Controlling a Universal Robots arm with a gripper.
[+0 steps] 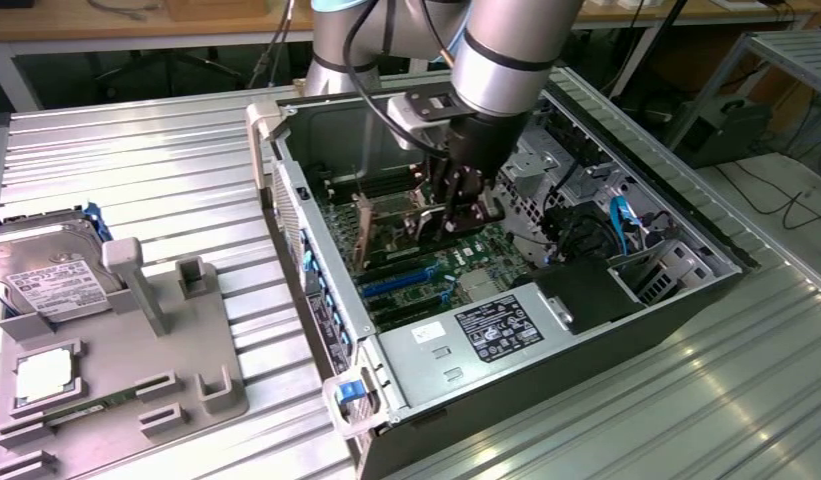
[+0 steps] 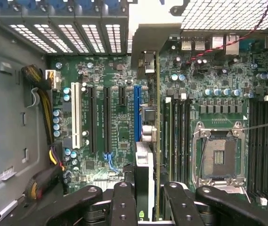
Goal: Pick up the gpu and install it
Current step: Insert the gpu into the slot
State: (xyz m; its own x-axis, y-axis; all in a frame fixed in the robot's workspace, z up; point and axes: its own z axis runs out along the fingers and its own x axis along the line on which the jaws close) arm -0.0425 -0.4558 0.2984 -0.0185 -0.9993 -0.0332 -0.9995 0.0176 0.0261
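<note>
Your claw (image 2: pixel 150 200) is gripping the gpu (image 2: pixel 145 165) edge-on between its part-closed fingers (image 2: pixel 124 202), holding it above the motherboard (image 2: pixel 115 117) inside the open computer case (image 1: pixel 303 215).

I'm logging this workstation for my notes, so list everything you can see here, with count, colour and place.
Open black-and-silver metal computer case: one, middle of the ribbed metal table.
Green motherboard: one, inside the case.
Thin flat black gpu card: one, edge-on, held over the blue slot.
Boxy silver hard drive with white label: one, exterior view's left.
Grey plastic fixture tray: one, below the drive.
Robot arm: one, silver, reaching into the case.
Hand: one, black, shut on the gpu card.
</note>
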